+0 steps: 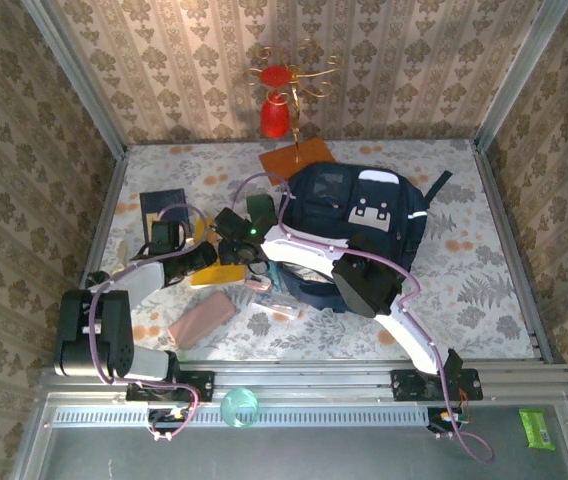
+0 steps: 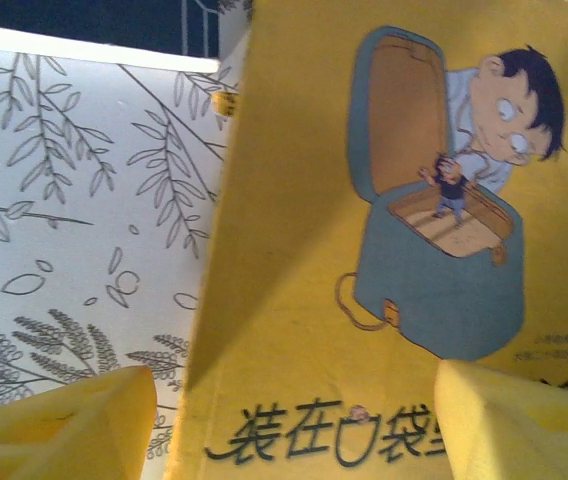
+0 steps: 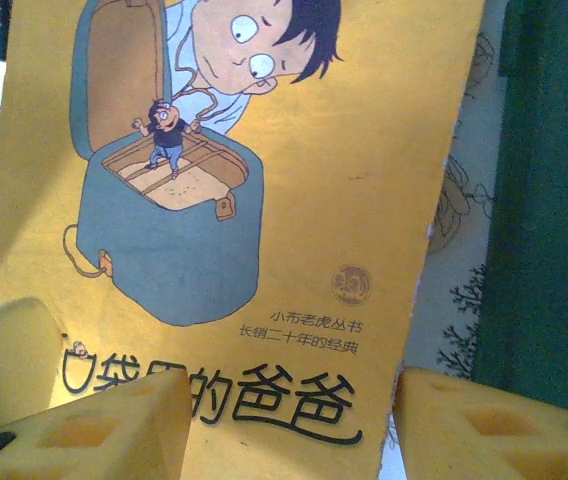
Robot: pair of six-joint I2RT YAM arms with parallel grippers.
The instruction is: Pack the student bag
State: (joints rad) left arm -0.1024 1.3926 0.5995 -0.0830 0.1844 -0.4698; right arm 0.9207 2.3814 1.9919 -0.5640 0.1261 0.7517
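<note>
Student bag (image 1: 316,205): on the patterned table, right of centre, front pockets up; just right of both grippers
Picture book (image 2: 294,250): yellow cover with a cartoon boy and a grey-blue satchel; it faces both wrist cameras
Left gripper (image 2: 289,405): fingers wide apart; one pad before the cover, the other past its edge; nothing clamped
Right gripper (image 3: 289,400): fingers wide apart in the same way; holds nothing
Dark blue flat book (image 1: 164,207): far left
Pink pouch (image 1: 202,318): near edge

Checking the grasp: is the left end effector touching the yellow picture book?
Cannot tell: left wrist view shows the yellow picture book past the left end effector, contact unclear.
</note>
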